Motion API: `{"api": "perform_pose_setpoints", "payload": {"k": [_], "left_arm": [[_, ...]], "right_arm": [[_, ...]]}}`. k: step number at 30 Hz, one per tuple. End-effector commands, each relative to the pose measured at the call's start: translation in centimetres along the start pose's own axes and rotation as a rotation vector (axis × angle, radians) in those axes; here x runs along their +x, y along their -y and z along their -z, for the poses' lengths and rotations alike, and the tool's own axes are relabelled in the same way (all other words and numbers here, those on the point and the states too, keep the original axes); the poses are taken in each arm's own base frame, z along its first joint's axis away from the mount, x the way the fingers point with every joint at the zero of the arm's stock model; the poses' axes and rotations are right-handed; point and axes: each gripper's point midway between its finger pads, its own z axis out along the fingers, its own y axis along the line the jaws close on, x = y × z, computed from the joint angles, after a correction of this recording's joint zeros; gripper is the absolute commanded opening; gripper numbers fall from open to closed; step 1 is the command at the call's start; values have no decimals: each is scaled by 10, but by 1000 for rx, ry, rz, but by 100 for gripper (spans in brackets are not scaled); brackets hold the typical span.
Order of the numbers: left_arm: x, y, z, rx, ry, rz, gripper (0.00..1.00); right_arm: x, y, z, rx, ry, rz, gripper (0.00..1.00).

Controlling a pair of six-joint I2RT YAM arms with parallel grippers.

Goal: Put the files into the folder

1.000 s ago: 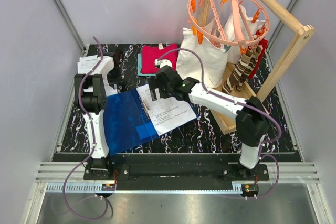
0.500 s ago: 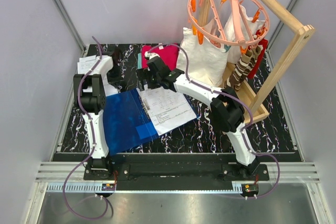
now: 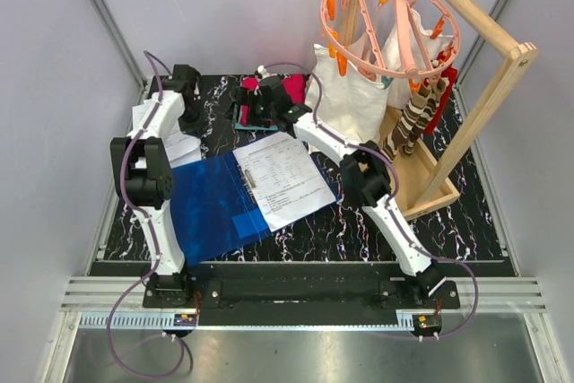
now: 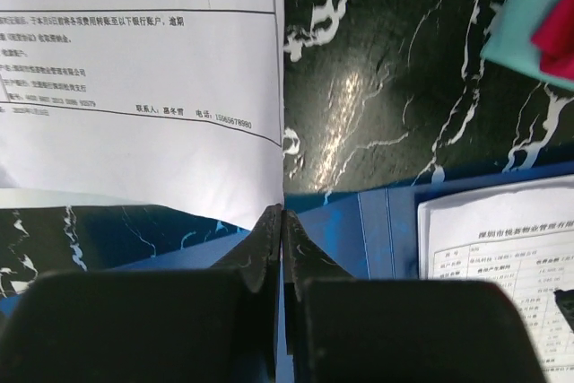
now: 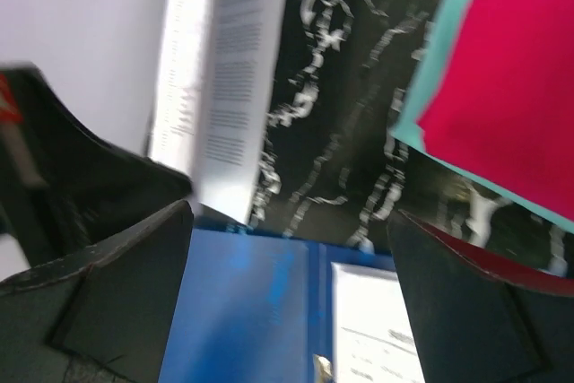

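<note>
The blue folder (image 3: 211,208) lies open on the black marbled worktop (image 3: 448,221), left of centre in the overhead view. Its near edge is close to the worktop's front rim. One printed sheet (image 3: 285,177) rests on the folder's right half, its right corner reaching out over the marble.

More loose sheets (image 3: 151,118) sit at the upper left, hard against the worktop's left edge and partly over the folder's far edge. Bare marble stays open to the lower right of the folder.

The left gripper (image 4: 282,221) is over those sheets with its jaws pressed together. In its wrist view the tips line up with a sheet's lower right corner, and whether they touch it cannot be told. The folder's edge runs under that corner.

The right gripper (image 5: 289,214), jaws spread wide and holding nothing, hangs over the strip of marble between the folder's far edge and the folded red and teal clothes (image 3: 289,89).

A white cloth bag (image 3: 345,100) and a wooden rack (image 3: 484,105) crowd the upper right.
</note>
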Motion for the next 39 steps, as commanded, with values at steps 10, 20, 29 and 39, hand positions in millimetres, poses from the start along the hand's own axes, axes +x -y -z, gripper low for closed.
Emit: {"api": "perform_pose_setpoints", "payload": {"k": [10, 20, 29, 39], "left_arm": [[33, 45, 31, 135, -8, -57, 0], [48, 56, 34, 134, -20, -112, 0], [52, 53, 36, 131, -22, -126, 0], [53, 48, 48, 146, 18, -135, 0]], "right_arm": [[-6, -28, -38, -156, 43, -235, 84], [20, -29, -56, -177, 23, -228, 61], [27, -34, -56, -218, 2, -199, 56], [17, -52, -51, -343, 11, -211, 30]]}}
